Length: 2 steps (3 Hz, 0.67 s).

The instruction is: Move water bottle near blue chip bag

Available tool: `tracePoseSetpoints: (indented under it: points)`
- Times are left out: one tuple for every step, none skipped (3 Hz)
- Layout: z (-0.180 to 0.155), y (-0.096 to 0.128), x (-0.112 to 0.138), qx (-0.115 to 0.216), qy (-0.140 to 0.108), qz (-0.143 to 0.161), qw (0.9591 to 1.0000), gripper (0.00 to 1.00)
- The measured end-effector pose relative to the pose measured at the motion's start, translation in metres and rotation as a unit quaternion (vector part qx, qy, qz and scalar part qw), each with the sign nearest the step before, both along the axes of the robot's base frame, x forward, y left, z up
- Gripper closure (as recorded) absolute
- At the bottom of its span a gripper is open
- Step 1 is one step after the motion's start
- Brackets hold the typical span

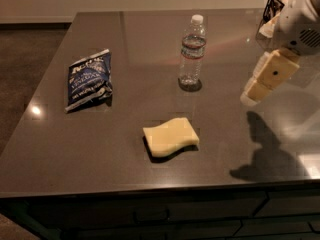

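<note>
The water bottle (pixel 192 51) stands upright on the dark table, right of centre toward the back; it is clear with a white cap and a reddish label band. The blue chip bag (pixel 89 80) lies flat at the table's left side, well apart from the bottle. My gripper (pixel 269 78) hangs above the table at the right, to the right of the bottle and a little nearer the front. It touches nothing and holds nothing.
A pale yellow sponge (pixel 170 136) lies on the table (pixel 125 29) in front of the bottle. A dark wire basket (pixel 274 6) stands at the back right corner. The table's front edge runs along the bottom.
</note>
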<state>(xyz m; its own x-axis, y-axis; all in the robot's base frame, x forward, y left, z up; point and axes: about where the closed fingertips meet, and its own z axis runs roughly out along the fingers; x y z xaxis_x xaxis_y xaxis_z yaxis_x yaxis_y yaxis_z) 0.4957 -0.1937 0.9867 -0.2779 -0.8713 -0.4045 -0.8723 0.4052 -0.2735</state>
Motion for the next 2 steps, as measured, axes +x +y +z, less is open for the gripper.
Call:
tracePoseSetpoints:
  points:
    - [0.002, 0.003, 0.041, 0.042, -0.031, -0.052, 0.9973, 0.00]
    - [-0.001, 0.005, 0.079, 0.070, -0.057, -0.095, 0.9913, 0.00]
